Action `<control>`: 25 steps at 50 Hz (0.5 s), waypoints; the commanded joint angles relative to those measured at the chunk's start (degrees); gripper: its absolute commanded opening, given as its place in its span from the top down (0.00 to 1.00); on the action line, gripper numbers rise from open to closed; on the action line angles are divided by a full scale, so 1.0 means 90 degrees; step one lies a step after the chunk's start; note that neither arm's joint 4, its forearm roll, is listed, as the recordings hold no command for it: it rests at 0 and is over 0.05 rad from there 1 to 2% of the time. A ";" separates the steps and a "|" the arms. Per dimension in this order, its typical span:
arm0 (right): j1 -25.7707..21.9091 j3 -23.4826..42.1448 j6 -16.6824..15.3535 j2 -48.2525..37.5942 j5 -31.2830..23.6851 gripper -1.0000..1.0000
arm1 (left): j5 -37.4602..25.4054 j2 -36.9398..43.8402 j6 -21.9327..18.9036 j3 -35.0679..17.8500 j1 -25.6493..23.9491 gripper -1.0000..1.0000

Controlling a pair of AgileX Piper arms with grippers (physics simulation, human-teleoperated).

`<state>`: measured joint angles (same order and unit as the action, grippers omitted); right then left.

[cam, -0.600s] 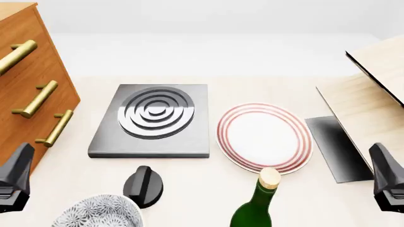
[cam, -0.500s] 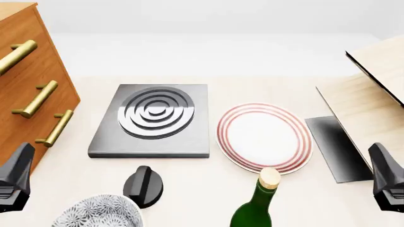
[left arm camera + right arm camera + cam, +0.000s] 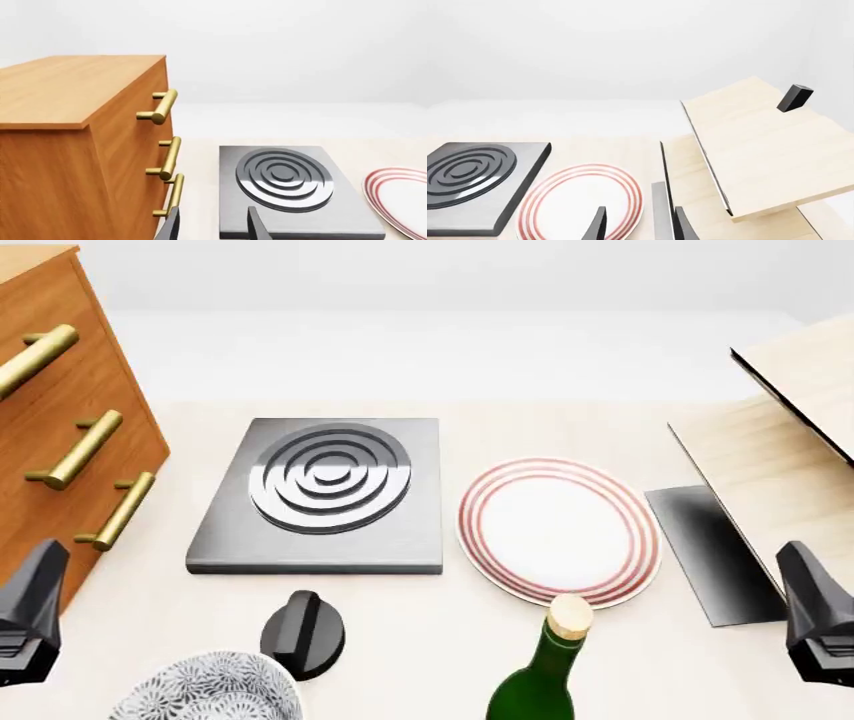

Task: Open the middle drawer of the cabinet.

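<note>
Cabinet (image 3: 67, 390) sits upper left of front view, all 3 drawers closed; middle drawer (image 3: 60, 460) w/ brass handle (image 3: 78, 450) flush. Left gripper (image 3: 210, 225) fingers parted, empty, low left. Right gripper (image 3: 637, 225) likewise spread, empty, low right.

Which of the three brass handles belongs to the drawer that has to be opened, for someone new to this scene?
Find the orange-brown cabinet at the table's left edge, beside the grey ringed slab. Three brass bar handles run down its front. The middle drawer carries the centre handle, with an identical bar above and another below; only its position sets it apart.
</note>
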<state>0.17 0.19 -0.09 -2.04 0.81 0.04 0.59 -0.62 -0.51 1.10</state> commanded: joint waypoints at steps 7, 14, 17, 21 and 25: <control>-0.0002 -0.0002 0.0005 0.0019 0.0000 0.00 | -0.0021 -0.0059 -0.0504 -0.0370 -0.0095 0.00; -0.0002 -0.0001 0.0004 0.0014 0.0004 0.00 | -0.0147 0.0182 -0.0642 -0.0673 -0.0183 0.00; -0.0002 -0.0001 0.0004 0.0013 0.0005 0.00 | 0.0190 0.0621 -0.0642 -0.0682 -0.0119 0.00; -0.0002 -0.0001 0.0004 0.0017 0.0001 0.00 | 0.0516 0.1148 -0.0833 -0.0712 -0.0149 0.00; -0.0003 -0.0001 0.0005 0.0020 -0.0002 0.00 | 0.0606 0.1343 -0.1029 -0.0813 -0.0163 0.00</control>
<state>0.19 0.20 -0.14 -2.37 1.02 2.38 7.05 -6.83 -6.12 0.31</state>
